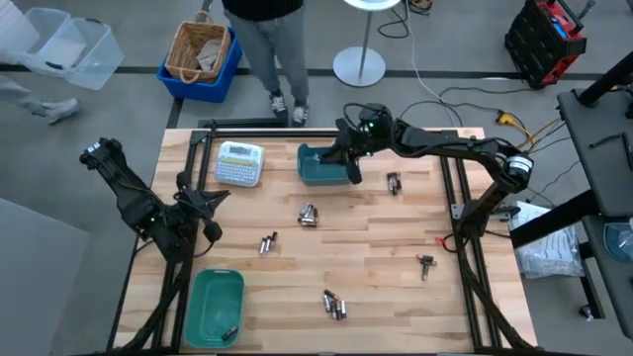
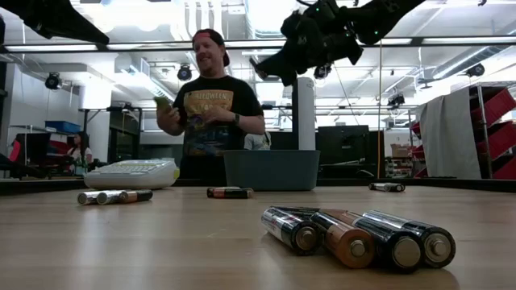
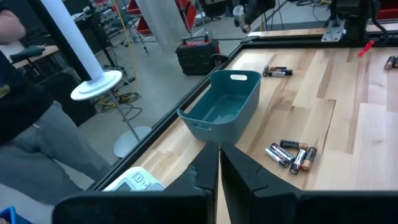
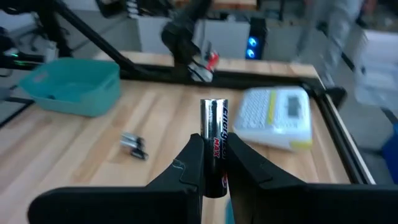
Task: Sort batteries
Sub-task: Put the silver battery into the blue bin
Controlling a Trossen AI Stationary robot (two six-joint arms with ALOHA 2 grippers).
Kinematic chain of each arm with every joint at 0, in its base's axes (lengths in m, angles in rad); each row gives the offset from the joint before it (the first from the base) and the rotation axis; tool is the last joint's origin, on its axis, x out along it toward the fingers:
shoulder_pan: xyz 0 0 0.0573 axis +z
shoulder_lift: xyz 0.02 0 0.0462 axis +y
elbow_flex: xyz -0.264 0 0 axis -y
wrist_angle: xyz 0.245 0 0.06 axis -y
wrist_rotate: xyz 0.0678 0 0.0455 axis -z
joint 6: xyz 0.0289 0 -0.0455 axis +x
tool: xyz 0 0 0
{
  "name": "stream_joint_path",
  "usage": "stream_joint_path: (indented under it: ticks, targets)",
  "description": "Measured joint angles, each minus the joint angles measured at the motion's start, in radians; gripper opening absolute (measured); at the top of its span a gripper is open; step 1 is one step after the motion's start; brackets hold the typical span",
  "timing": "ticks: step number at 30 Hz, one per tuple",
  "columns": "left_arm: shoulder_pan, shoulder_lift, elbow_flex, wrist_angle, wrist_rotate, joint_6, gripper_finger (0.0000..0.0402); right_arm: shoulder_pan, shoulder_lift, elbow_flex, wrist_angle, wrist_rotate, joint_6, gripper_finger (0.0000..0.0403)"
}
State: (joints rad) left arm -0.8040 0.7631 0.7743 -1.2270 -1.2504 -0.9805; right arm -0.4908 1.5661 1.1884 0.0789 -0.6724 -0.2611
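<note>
Battery (image 4: 214,144) sat pinched upright between the right gripper's (image 4: 214,180) fingers, long axis vertical, one metal end up, above the far teal bin (image 1: 326,168). We judged the step a drop-off; next came opening the fingers over that bin. Left gripper (image 3: 219,163) waited nearly closed and empty by the label-maker (image 1: 239,162). Other batteries (image 1: 308,215) lay scattered flat on the table (image 1: 386,257).

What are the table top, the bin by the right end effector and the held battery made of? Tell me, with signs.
Table top: pale wood, visible planks and grain, matte.
Bin: likely teal plastic, smooth moulded walls, rolled rim.
Battery: glossy printed wrap, apparently metal cap, in the right end effector.
</note>
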Motion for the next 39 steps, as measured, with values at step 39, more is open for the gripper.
stream_joint_path:
  ticks: [39]
  targets:
    - [0.001, -0.137, 0.000, 0.005, -0.077, 0.105, 0.0000, -0.086, 0.163, 0.067, -0.231, 0.439, 0.209, 0.0035]
